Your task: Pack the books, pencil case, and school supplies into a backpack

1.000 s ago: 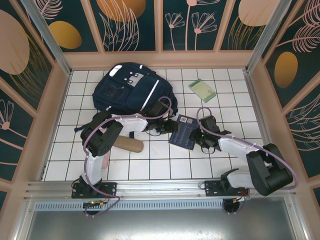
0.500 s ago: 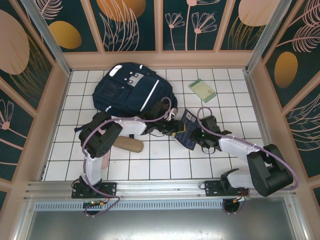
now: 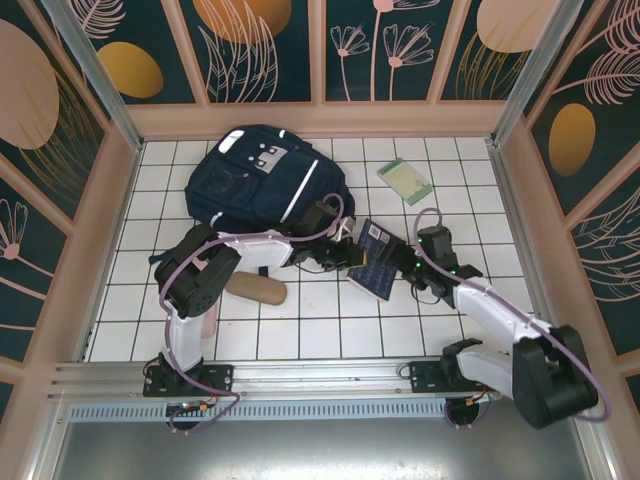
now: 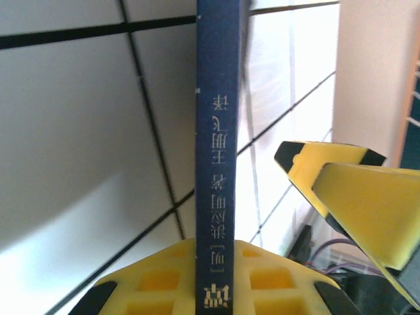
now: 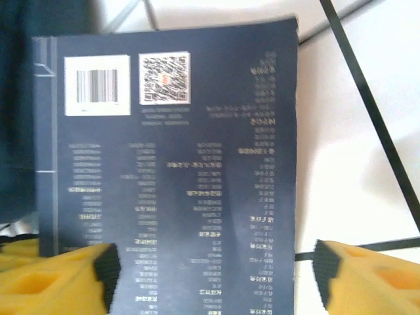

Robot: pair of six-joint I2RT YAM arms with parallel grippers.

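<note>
Packing looks unfinished: the tan pouch (image 3: 256, 290) lies at lower left on the tiles, outside the backpack (image 3: 255, 180) above it. At centre, the left gripper (image 3: 344, 254) clamps a tilted navy book (image 3: 376, 262). The right gripper (image 3: 413, 266) gapes wide at its edge, gripping nothing. A green book (image 3: 404, 182) lies unpacked at upper right.

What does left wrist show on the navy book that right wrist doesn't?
Left wrist gives: the navy book edge-on, its spine with pale characters running down into the left pincer, which clamps it between yellow fingers.
Right wrist gives instead: the book's back cover face-on, with a barcode, a QR code and columns of pale print.
Shared: the same book, the right pincer with its jaws spread wide, and the white tiled surface behind.
</note>
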